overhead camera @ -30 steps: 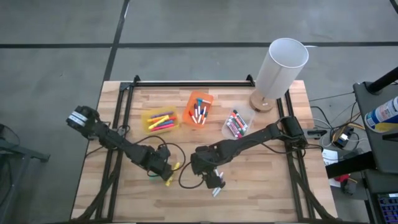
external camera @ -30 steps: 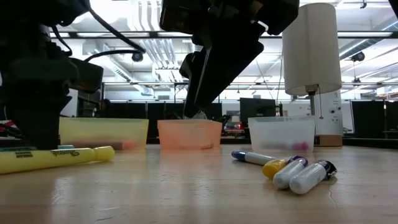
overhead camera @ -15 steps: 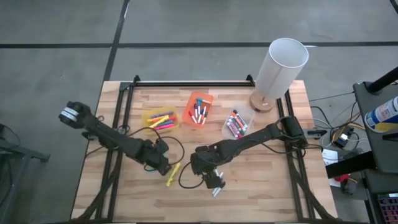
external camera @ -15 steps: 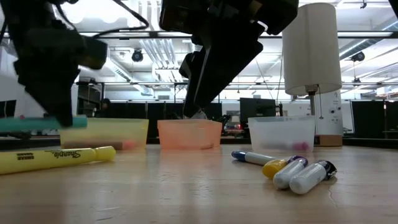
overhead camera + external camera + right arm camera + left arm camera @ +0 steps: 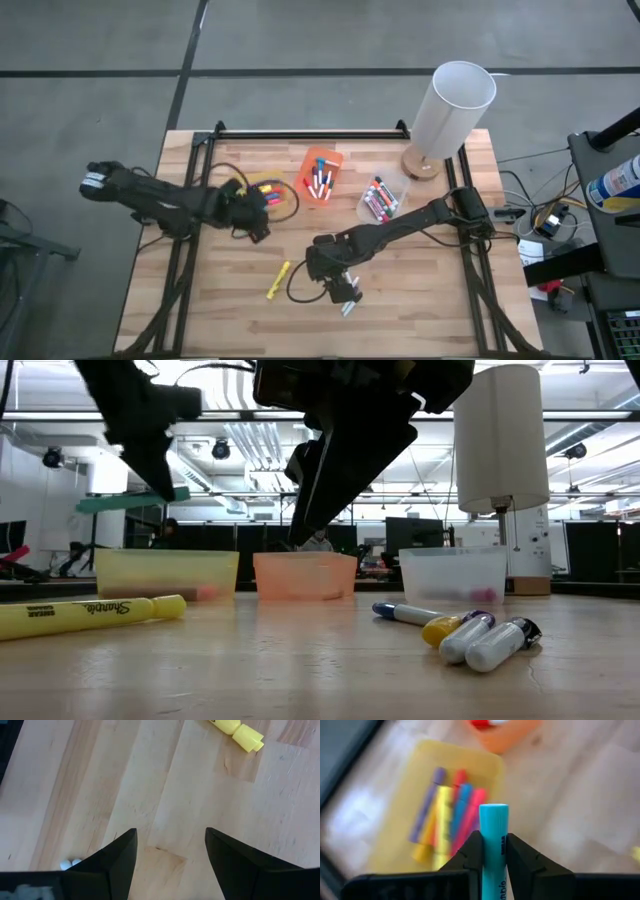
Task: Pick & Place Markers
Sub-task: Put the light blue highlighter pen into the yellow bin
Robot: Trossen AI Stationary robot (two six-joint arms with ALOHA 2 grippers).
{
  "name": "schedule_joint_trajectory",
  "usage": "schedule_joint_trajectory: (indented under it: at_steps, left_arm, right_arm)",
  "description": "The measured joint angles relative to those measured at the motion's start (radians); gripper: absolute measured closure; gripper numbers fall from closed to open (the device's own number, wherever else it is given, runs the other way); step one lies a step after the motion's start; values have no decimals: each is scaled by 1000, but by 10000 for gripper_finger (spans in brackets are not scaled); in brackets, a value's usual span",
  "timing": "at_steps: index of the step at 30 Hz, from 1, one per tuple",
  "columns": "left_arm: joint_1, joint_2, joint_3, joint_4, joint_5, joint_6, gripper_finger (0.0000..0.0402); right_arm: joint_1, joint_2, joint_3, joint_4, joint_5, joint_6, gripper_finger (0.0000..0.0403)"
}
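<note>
My left gripper (image 5: 255, 215) hangs over the near side of the yellow bin (image 5: 272, 190) and is shut on a teal marker (image 5: 493, 827). The bin holds several coloured markers (image 5: 447, 822). My right gripper (image 5: 345, 292) stands open above the table's near middle, with nothing between its fingers (image 5: 170, 855). A yellow marker (image 5: 278, 279) lies flat on the wood to its left. Four markers (image 5: 470, 635) lie together on the wood under my right gripper. The orange bin (image 5: 320, 176) and the clear bin (image 5: 381, 200) hold more markers. My left gripper pinches the teal marker's barrel (image 5: 493, 851) between its two fingers (image 5: 470, 851). The fingers slant down from above. One end (image 5: 493, 810) sticks out past the fingertips. The marker hangs nearly level (image 5: 125, 502), clear of the table and above the yellow bin's rim.
A white lamp (image 5: 455, 105) on a round wooden base stands at the far right corner. A black frame (image 5: 300, 133) runs along the table's far edge and both sides. Bare wood lies between the bins and the near edge.
My left gripper has risen from the table near the yellow marker and swung toward the far edge, over the yellow bin, rolling as it went. The teal marker, on the wood a second ago, is now lifted clear. The yellow marker has stayed where it lay.
</note>
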Motion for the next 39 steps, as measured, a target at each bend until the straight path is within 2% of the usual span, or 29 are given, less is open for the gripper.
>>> schedule_joint_trajectory:
  at_steps: [5, 11, 16, 19, 26, 29, 32, 35, 39]
  left_arm:
    - [160, 9, 0, 10, -31, 186, 349]
    - [327, 38, -1, 49, -31, 303, 349]
    - [423, 70, -20, 121, 75, 375, 349]
    - [452, 100, -38, 158, 136, 410, 349]
    - [477, 161, -71, 191, 129, 453, 348]
    - [477, 187, -82, 215, 210, 488, 348]
    - [477, 213, -82, 225, 191, 445, 345]
    - [479, 218, -80, 230, 144, 435, 323]
    - [481, 204, -80, 230, 150, 405, 268]
  right_arm:
    - [0, 0, 0, 1, 0, 1, 177]
    - [0, 0, 0, 4, 0, 1, 177]
    - [0, 0, 0, 7, 0, 1, 177]
    - [0, 0, 0, 9, 0, 3, 177]
    - [0, 0, 0, 13, 0, 3, 177]
    - [0, 0, 0, 17, 0, 0, 177]
    - [0, 0, 0, 20, 0, -1, 177]
    - [0, 0, 0, 21, 0, -1, 177]
    - [0, 0, 0, 21, 0, 2, 177]
